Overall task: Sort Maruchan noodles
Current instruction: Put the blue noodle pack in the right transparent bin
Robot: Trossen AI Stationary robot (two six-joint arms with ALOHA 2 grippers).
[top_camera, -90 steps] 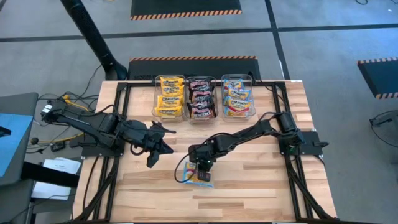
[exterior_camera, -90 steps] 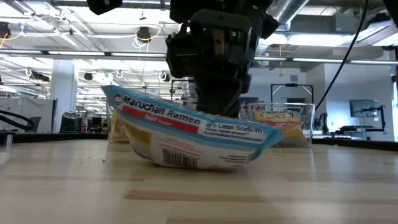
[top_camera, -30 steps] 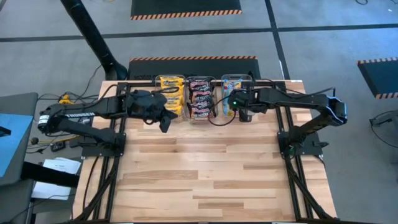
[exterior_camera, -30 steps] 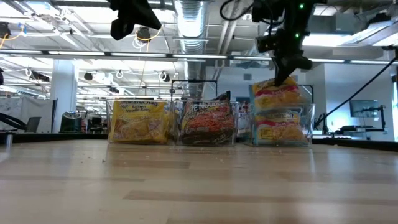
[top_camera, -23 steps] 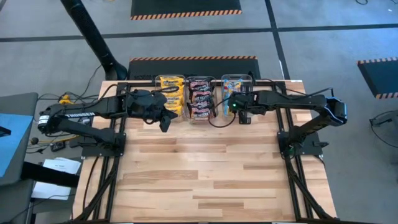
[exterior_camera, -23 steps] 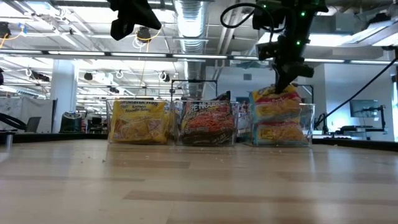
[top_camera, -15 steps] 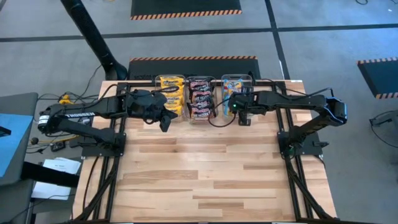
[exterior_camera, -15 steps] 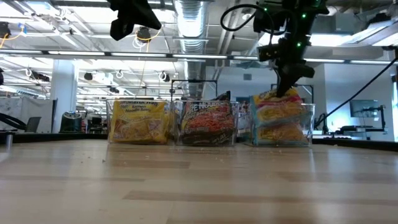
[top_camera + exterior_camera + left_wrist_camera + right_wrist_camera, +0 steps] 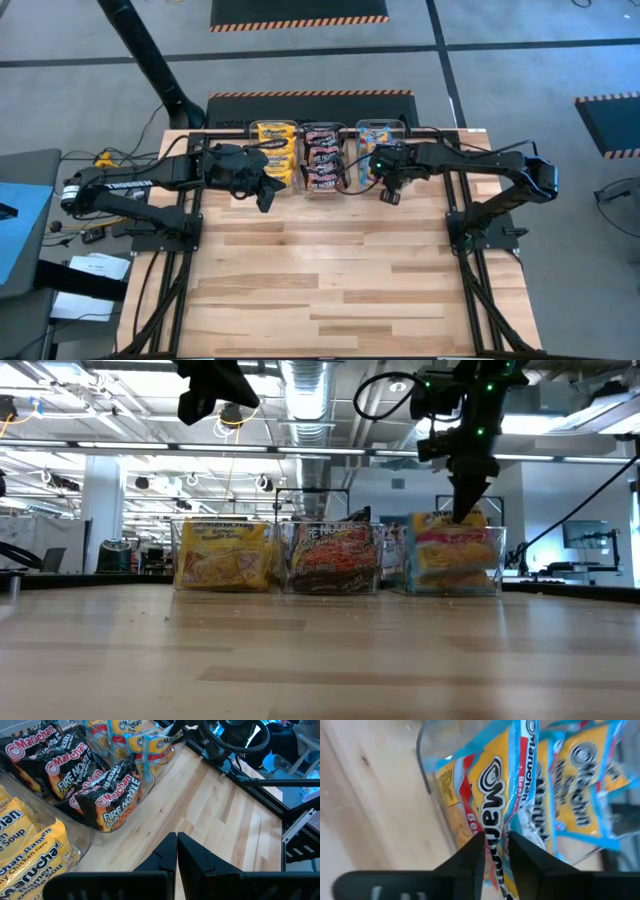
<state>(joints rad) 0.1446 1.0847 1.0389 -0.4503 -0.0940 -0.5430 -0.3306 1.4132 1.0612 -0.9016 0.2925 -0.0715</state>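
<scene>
The light blue Maruchan packets [image 9: 510, 795] fill the right-hand clear bin [image 9: 380, 160] at the far edge of the counter [image 9: 330, 270]; their red stripe carries a word starting "Bee". The middle bin [image 9: 323, 157] holds black packets [image 9: 107, 795] printed "Maruchan Fire Noodle", at least four countable in the left wrist view. The left bin [image 9: 272, 155] holds yellow packets [image 9: 30, 855] reading "Ramen Noodle Soup" and "Chicken". The right claw [image 9: 493, 842] sits at the blue bin's near end, its fingers narrowly parted around the top packet's edge. A second ago it pinched that packet above the bin; the packet now lies lower, within the stack. The left claw [image 9: 176, 845] hovers shut near the yellow bin, now still.
</scene>
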